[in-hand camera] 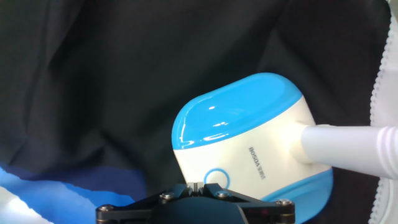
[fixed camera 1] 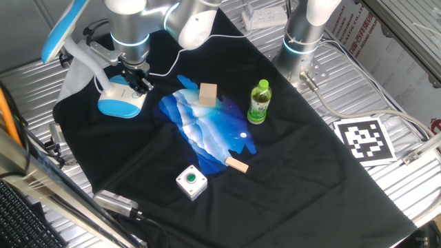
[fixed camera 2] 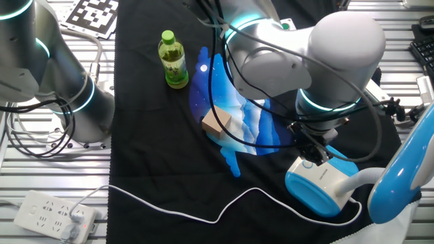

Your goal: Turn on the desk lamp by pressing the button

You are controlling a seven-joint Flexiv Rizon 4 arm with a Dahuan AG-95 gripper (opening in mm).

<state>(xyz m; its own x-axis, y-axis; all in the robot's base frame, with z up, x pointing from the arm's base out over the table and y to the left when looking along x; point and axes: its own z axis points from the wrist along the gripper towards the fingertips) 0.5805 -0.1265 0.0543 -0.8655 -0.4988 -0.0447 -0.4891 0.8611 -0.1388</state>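
Observation:
The desk lamp stands at the black cloth's left edge, with its blue-white oval base (fixed camera 1: 122, 100) and its long blue head (fixed camera 1: 65, 27) raised above. The base also shows in the other fixed view (fixed camera 2: 319, 186) and takes up part of the hand view (in-hand camera: 249, 140). The button (in-hand camera: 216, 178) is a small pale disc with a blue ring on the base's white top. My gripper (fixed camera 1: 138, 81) hangs right over the base, and it also shows in the other fixed view (fixed camera 2: 313, 154). In the hand view my gripper (in-hand camera: 196, 185) has its fingertips touching each other, shut and empty, just left of the button.
A green bottle (fixed camera 1: 258, 102), a wooden block (fixed camera 1: 207, 94) on a blue-white sheet (fixed camera 1: 207, 127), a small wooden piece (fixed camera 1: 237, 164) and a green button on a white box (fixed camera 1: 191, 181) lie on the cloth. A second arm's base (fixed camera 1: 303, 34) stands behind. A white cable (fixed camera 2: 203, 210) runs to a power strip (fixed camera 2: 51, 215).

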